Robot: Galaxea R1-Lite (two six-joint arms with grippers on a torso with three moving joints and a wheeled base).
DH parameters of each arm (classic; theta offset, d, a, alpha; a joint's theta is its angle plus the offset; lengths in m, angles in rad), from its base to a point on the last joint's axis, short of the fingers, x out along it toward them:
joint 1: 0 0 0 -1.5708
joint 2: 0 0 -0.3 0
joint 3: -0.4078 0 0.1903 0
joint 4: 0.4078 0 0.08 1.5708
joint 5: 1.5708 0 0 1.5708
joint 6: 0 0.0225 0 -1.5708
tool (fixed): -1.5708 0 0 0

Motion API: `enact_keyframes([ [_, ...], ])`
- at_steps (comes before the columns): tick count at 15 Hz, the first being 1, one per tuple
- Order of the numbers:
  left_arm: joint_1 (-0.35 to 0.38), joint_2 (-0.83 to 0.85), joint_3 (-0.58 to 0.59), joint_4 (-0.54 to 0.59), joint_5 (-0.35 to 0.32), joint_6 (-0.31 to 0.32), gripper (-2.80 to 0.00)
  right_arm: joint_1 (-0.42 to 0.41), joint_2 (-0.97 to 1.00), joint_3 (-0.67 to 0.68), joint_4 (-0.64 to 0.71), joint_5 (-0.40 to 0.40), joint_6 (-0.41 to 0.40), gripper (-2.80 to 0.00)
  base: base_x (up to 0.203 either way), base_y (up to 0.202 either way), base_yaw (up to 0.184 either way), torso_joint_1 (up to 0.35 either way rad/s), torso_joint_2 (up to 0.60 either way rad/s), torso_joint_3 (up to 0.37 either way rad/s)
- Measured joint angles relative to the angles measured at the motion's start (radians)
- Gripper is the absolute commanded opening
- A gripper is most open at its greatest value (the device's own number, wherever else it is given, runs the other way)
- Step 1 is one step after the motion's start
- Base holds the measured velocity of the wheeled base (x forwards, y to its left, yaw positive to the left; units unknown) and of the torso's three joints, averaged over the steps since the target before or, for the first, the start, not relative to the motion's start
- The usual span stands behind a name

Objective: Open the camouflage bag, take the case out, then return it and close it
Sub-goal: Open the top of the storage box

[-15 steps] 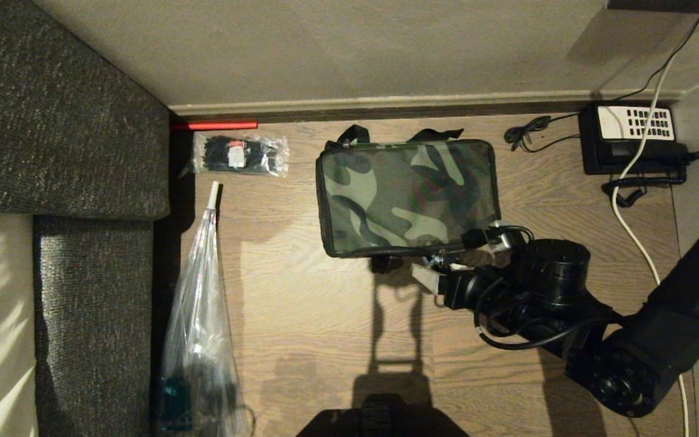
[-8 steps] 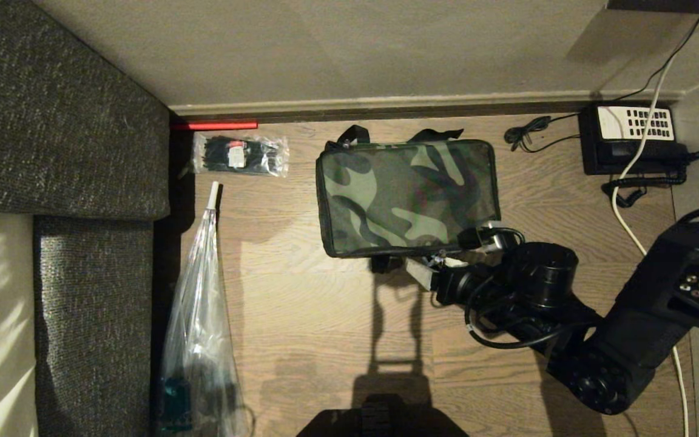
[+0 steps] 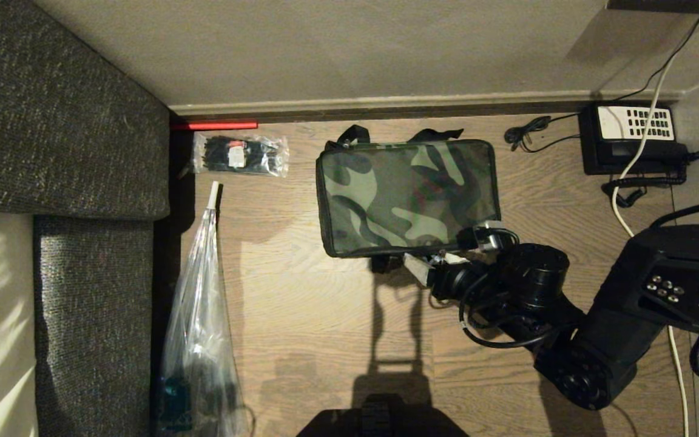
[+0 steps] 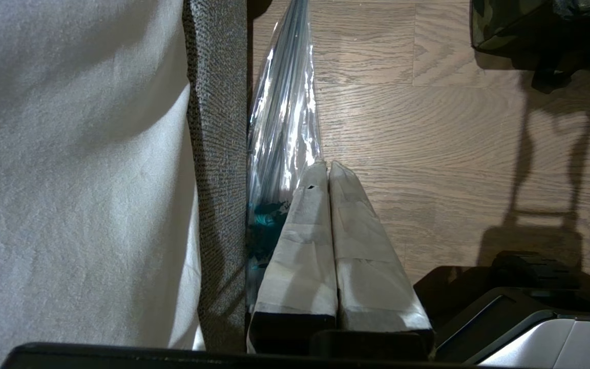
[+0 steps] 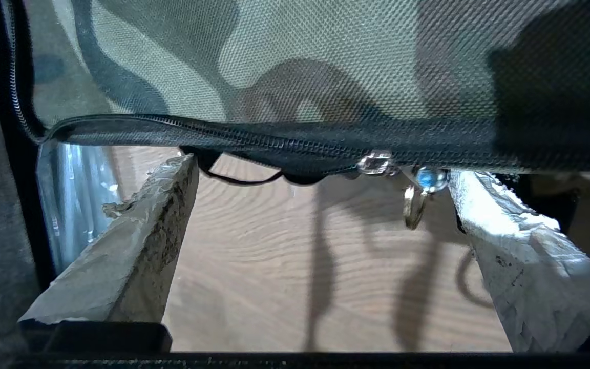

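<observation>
The camouflage bag [image 3: 407, 195] lay flat and zipped shut on the wooden floor [image 3: 325, 328] near the wall, its two black straps poking out at the far edge. At its near right corner sat the right gripper [image 3: 446, 252], the arm reaching in low from the right with the wrist bent toward the bag's near side. Its two taped fingers [image 5: 136, 246] stood spread wide with nothing between them, and the wrist view showed the bag's black zipper running across just past the fingertips, with a blue bead and a metal ring [image 5: 377, 164] hanging together beside the one finger. The left gripper [image 4: 328, 166] hung off to the left beside the grey sofa [image 3: 70, 121], its two fingers pressed together and empty, close to a long clear plastic umbrella [image 3: 201, 328]. One small packet of black cable ties [image 3: 240, 155] lay left of the camouflage bag, one red strip [image 3: 215, 125] sat at the wall, and one black telephone [image 3: 631, 139] with a white keypad stood in the far right corner, well apart from the bag.
</observation>
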Motion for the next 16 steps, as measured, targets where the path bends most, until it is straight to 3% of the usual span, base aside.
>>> enact_keyframes([
  [2,0.0,0.0,0.0,0.0,0.0,0.0,-2.8,-0.004,0.011,0.0,-0.003,-0.002,-0.018,0.0,0.0,0.0,0.0,0.0,0.0,0.0],
  [3,0.0,0.0,0.0,0.0,0.0,0.0,-2.8,-0.007,0.015,0.004,-0.005,-0.002,-0.02,-2.8,0.0,0.0,0.0,0.0,0.0,0.0],
  [8,0.0,0.0,0.0,0.0,0.0,0.0,-2.8,-0.008,0.032,0.002,-0.012,-0.027,-0.105,-2.8,0.0,0.0,0.0,0.0,0.0,0.0],
  [16,0.0,0.0,0.0,0.0,-0.001,0.0,-2.8,-0.013,0.041,0.011,-0.016,-0.031,-0.109,-2.8,0.0,0.0,0.0,0.0,0.0,0.0],
])
